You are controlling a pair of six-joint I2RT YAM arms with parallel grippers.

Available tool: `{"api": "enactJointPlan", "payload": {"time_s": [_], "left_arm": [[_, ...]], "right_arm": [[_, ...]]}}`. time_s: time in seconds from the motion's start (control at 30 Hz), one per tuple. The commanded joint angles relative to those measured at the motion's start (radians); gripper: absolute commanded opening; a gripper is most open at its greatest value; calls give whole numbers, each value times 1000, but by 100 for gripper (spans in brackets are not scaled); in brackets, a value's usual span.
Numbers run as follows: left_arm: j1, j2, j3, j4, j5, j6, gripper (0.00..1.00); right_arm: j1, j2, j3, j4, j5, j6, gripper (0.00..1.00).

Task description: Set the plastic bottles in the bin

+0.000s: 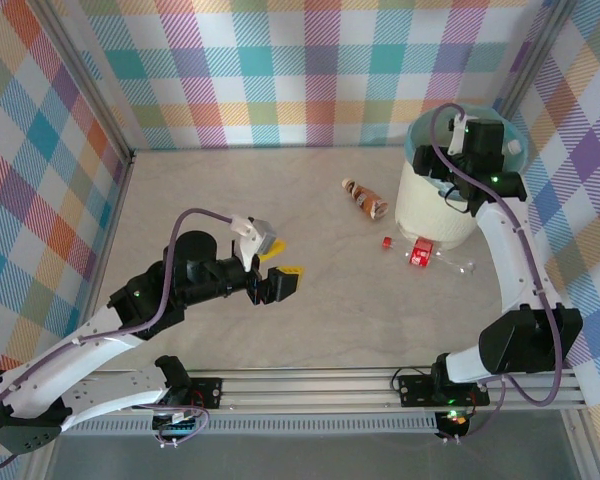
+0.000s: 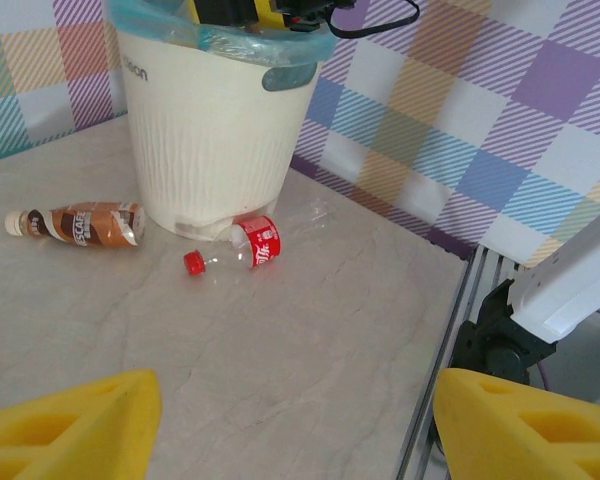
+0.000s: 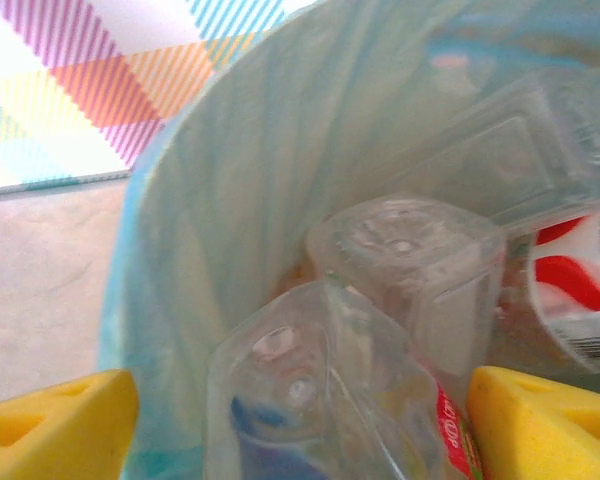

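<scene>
Noted the large round cream-white bin [image 1: 420, 212], lined with a teal-blue plastic bag [image 3: 210, 180] folded over the rim, standing at the far right of the table [image 1: 330, 320]. Looked into it through the right wrist view and saw at least three clear plastic bottles [image 3: 410, 270] piled against the liner, one with a red-and-white label and one with a red label and something blue at its lower end. Could not count any deeper. Judged the task well along but unfinished. Counted two bottles remaining on the table. First, a brown plastic bottle with a pale cap [image 1: 365, 198], lying on its side just left of the bin. Second, a clear bottle with red label and red cap [image 1: 425, 256], lying along the bin's near foot with its cap end toward mid-table. Could not tell whether touching the bin or only just beside it. Found the right pincer [image 3: 300, 420] poised over the bin mouth, yellow pads spread wide, clamping nothing as far as seen. Found the left pincer [image 2: 295, 420] over mid-table, well apart from both bottles, spread wide, empty, facing the bin. Reckoned two more pick-ups needed to finish.
</scene>
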Motion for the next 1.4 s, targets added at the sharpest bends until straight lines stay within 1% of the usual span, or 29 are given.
{"api": "enactJointPlan", "payload": {"time_s": [0.0, 0.07, 0.2, 0.3, 0.4, 0.53, 0.6, 0.67, 0.7, 0.73, 0.77, 0.83, 0.9, 0.93, 1.07, 1.23, 1.37], "left_arm": [[-3, -1, 33, -4, -3, 4, 73], [-3, 3, 34, -3, -10, 1, 73], [-3, 17, 40, -4, -33, -5, 73], [-3, 49, 51, -15, -55, -5, 73], [-3, 97, 64, -21, -68, -12, 73], [-3, 182, 78, -6, -111, -32, 75], [-3, 244, 104, -14, -166, -57, 75], [-5, 320, 144, -33, -239, -95, 75], [-3, 356, 166, -41, -274, -116, 76], [-1, 398, 194, -52, -318, -149, 78], [3, 446, 228, -69, -365, -194, 82], [25, 548, 312, -119, -415, -292, 85], [55, 661, 409, -181, -420, -388, 86], [72, 731, 461, -198, -402, -436, 86], [121, 993, 653, -204, -303, -537, 87], [168, 1343, 1046, -335, -234, -618, 87], [199, 1547, 1288, -345, -147, -696, 87]], "right_arm": [[5, -19, 60, -49, -81, 45, 90], [6, -27, 92, -79, -69, 55, 93], [5, -76, 144, -120, -44, 72, 95], [6, -132, 174, -149, -35, 79, 95], [6, -203, 175, -177, -62, 88, 94], [9, -327, 72, -183, -154, 121, 87], [21, -385, -3, -174, -199, 154, 83], [59, -427, -72, -166, -240, 174, 80], [80, -431, -88, -183, -244, 172, 80], [104, -431, -94, -216, -235, 167, 80], [121, -430, -97, -250, -222, 165, 80], [137, -442, -121, -279, -215, 170, 80], [143, -475, -156, -273, -217, 176, 80], [143, -495, -169, -271, -210, 176, 80], [143, -562, -191, -255, -181, 177, 80], [143, -632, -217, -241, -214, 194, 78], [144, -672, -259, -238, -254, 201, 78]]}}
